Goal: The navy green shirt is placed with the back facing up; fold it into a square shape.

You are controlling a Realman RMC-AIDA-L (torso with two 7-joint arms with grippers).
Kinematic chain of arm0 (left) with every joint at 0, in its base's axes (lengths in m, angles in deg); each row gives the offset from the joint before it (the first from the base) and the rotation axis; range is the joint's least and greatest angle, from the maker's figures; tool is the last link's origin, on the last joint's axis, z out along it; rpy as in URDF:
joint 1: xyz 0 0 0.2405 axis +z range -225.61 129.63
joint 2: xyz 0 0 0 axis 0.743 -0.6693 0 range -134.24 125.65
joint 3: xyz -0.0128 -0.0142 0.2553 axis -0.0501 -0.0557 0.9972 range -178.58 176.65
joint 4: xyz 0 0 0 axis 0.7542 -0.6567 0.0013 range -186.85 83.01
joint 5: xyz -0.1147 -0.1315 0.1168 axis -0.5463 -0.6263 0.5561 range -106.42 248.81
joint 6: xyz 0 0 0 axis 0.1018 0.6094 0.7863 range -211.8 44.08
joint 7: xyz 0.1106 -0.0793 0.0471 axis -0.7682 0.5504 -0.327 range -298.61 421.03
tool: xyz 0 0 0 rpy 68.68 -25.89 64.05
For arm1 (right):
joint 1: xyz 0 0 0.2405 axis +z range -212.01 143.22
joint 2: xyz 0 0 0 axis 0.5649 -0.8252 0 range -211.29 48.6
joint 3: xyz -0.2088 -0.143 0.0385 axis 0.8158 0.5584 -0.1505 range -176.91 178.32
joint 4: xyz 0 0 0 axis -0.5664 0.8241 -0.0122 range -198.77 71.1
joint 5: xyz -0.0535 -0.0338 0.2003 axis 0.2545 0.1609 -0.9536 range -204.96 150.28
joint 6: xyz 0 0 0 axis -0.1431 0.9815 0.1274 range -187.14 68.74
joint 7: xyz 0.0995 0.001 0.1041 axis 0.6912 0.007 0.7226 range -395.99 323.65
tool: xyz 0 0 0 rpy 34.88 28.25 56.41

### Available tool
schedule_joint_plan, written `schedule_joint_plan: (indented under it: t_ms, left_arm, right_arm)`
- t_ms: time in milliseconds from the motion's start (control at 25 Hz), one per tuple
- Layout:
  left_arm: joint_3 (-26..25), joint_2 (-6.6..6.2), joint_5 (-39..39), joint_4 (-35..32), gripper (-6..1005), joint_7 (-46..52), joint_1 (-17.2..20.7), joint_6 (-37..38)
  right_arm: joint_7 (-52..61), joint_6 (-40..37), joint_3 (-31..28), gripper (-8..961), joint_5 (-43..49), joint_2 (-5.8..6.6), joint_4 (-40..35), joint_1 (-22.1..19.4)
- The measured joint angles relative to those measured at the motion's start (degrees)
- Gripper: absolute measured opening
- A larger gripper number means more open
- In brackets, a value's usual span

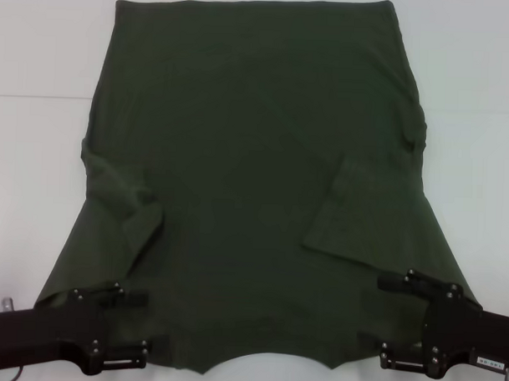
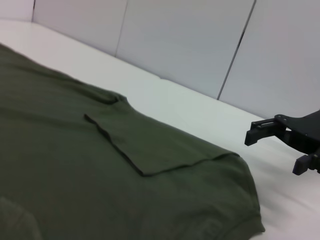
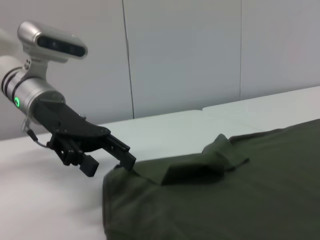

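- One dark olive-green short-sleeved cloth shirt (image 1: 246,182) is lying spread flat on the white counter (image 1: 41,66), plain side up, with no lettering showing.
- The shirt's straight hem is lying at the far edge of the head view, and its curved neckline is lying at the near edge, between the two hands.
- Both short sleeves are lying folded inward over the body of the shirt: one sleeve flap on the robot's left side, one on its right, so the outline is narrowing toward the hem.
- The cloth is lying mostly smooth, with small creases gathering at the right side seam and beside the left sleeve fold.
- One black left hand (image 1: 120,326) is sitting at the near left shoulder corner of the shirt, its fingers standing apart and level with the cloth edge; whether any cloth is lying between them cannot be told.
- One black right hand (image 1: 400,321) is sitting at the near right shoulder corner, fingers likewise parted, its upper finger (image 1: 398,282) lying over the cloth; no grip on the shirt can be confirmed.
- Count: one shirt, two folded sleeves, two hands, one counter.
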Motion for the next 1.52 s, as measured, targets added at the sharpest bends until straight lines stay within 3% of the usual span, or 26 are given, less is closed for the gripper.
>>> schedule_joint_plan:
  t_ms: [520, 720, 1080, 1240, 1360, 1520]
  left_arm:
    - [-0.9, -0.42, -0.4, 1.3, 821, 4.0, -0.3, -1.8]
    - [-1.0, -2.29, -0.4, -1.5, 820, 19.0, -0.6, 1.0]
    - [-0.9, -7.75, 5.1, -9.6, 815, 51.5, -3.8, 4.6]
    - [-0.9, -8.27, 9.2, -12.0, 815, 60.1, -5.0, 4.1]
    - [-0.9, -9.35, 14.2, -13.3, 816, 68.6, -6.6, 2.7]
    - [-0.4, -9.47, 20.5, -14.7, 816, 73.9, -7.8, 1.4]
  right_arm:
    - [-3.0, 2.6, 0.8, 905, 0.1, -0.24, 1.5, 1.1]
    - [-3.0, 2.6, 0.9, 905, 0.1, -0.31, 1.5, 1.5]
    - [-3.0, 2.8, 0.9, 904, 0.0, -0.21, 1.5, 2.2]
    - [-2.9, 2.8, 0.9, 905, 0.1, -0.12, 1.5, 2.4]
    - [-2.8, 2.8, 1.1, 905, 0.1, -0.13, 1.5, 2.6]
    - [-2.7, 2.8, 1.4, 904, 0.2, -0.13, 1.5, 3.1]
